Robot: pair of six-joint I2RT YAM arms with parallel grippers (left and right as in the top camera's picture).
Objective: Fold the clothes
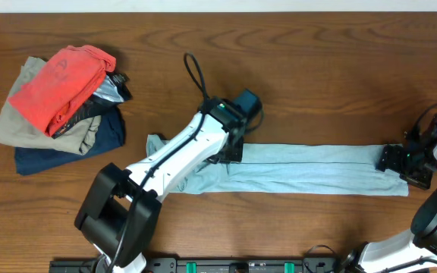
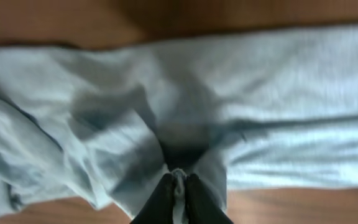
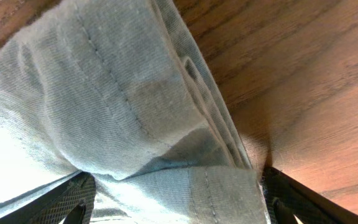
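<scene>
— Where is the clothes [image 1: 309,168] item lying?
— On the near half of the counter [image 1: 317,68], from about the middle out toward the right edge. It is a plain pale-blue strip, folded long and narrow.

— Which way does it run?
— Its long axis goes left to right, roughly parallel to the near edge. The left end is wider and crumpled, and the right end is squared off.

— And the left jaws?
— They are together, pinching a ridge of the cloth [image 2: 291,93] near its left part, under the white left arm [image 1: 180,152].

— The right jaws?
— They stand apart at the strip's right end, with the layered hem [image 3: 104,93] bunched between them.

— What is the surface like?
— Dark brown wood grain. Toward the far left corner sits a pile, well apart from the strip: a coral-red garment [image 1: 63,83] on top of a beige one [image 1: 14,125] and a navy one [image 1: 105,136].
</scene>
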